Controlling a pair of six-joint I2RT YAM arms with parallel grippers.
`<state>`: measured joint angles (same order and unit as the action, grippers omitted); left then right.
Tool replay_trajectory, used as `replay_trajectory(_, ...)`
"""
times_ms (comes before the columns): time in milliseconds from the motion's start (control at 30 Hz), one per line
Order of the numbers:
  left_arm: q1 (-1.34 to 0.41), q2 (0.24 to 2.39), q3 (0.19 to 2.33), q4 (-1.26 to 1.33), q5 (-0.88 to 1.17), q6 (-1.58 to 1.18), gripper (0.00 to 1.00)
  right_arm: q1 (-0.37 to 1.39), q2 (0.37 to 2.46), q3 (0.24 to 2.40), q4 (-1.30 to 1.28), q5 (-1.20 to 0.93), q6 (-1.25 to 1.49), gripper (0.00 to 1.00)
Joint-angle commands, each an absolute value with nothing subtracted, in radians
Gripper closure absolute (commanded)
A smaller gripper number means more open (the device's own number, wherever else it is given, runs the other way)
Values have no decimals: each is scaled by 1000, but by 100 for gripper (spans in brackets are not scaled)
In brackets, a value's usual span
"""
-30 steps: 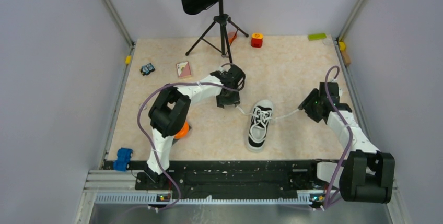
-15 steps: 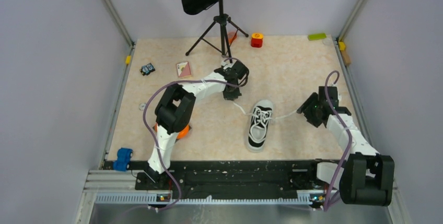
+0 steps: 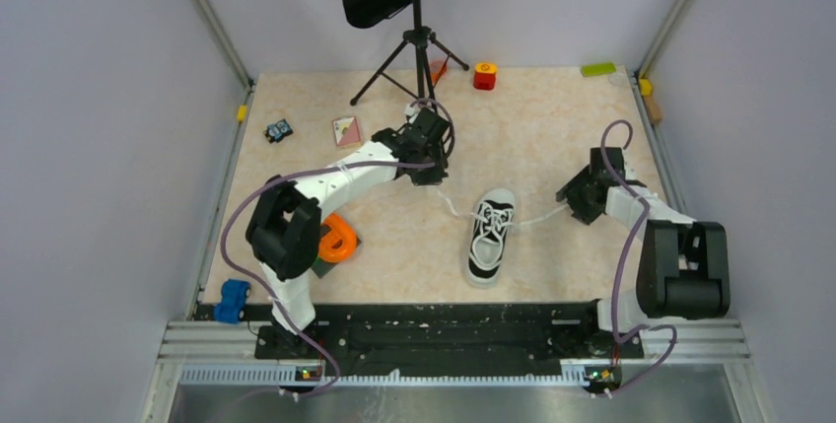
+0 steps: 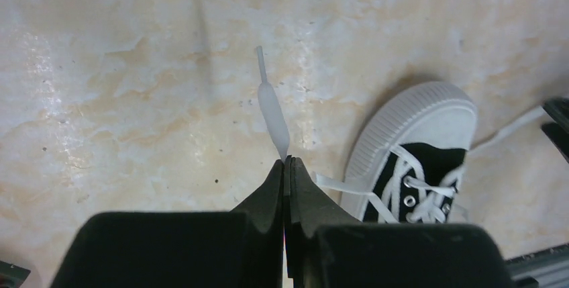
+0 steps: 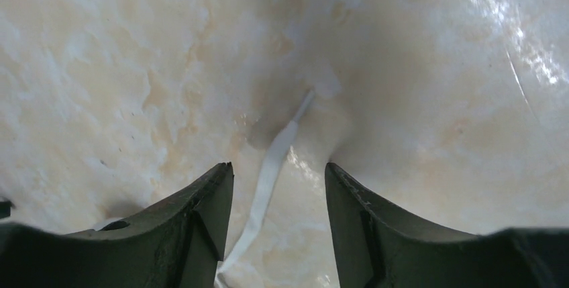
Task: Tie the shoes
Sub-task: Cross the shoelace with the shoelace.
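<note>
Lying toward the near middle of the beige marbled tabletop (image 3: 552, 127), the small black canvas low-top sneaker (image 3: 490, 236) with its white rubber toe cap and white sole rests flat on its sole. Its toe points away from the arm bases and its heel toward them. It is threaded through the eyelets, but no knot or bow shows over the tongue, so I judge the tying proper has hardly begun. The left gripper (image 3: 430, 178) stands off the toe's left side with its fingers pressed fully together on the left lace (image 3: 453, 208). The wrist view shows that white lace end (image 4: 274, 115) poking out past the closed fingertips, its clear tip in the air above the table. The right gripper (image 3: 577, 208) sits well apart on the shoe's other side with its fingers spread wide. The right lace (image 5: 265, 187) lies flat on the table between them, touched by neither pad, so it is straddled but not yet gripped. The two laces run outward from the shoe in opposite directions, uncrossed. What appears done is the lacing and one secured end. What seems left is pinching the second end, crossing the two, pulling a first knot, forming loops and cinching the bow.
</note>
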<state>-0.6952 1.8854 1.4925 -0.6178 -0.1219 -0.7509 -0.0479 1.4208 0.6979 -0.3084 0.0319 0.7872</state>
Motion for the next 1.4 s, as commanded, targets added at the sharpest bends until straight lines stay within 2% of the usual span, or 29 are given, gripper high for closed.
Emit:
replay_trajectory(0,-697,1765,1437,-589,-51,-722,100,-19,1520,761,-263,115,805,53)
replay_trajectory(67,-698,1726,1418,-586,-39,-715,100,-10,1559,786,-274,124,803,72)
replay_trajectory(133,-698,1688,1398,-562,-8,-697,100,-6,1569,827,-312,121,801,100)
replay_trajectory(300,-698,1627,1381,-531,82,-677,100,19,1434,840,-332,93,778,100)
replay_trajectory(467,-697,1618,1432,-556,171,-641,100,40,1314,910,-386,-54,700,100)
replay_trajectory(733,-694,1568,1461,-583,176,-579,100,181,1157,1060,-431,-213,688,100)
replay_trajectory(900,-689,1508,1453,-531,310,-521,100,295,1190,1185,-512,-294,763,100)
replay_trajectory(1167,-681,1383,1385,-486,353,-452,100,478,1280,1165,-372,-312,880,100)
replay_trajectory(1367,-681,1325,1338,-479,352,-468,100,539,1348,1161,-349,-305,894,100)
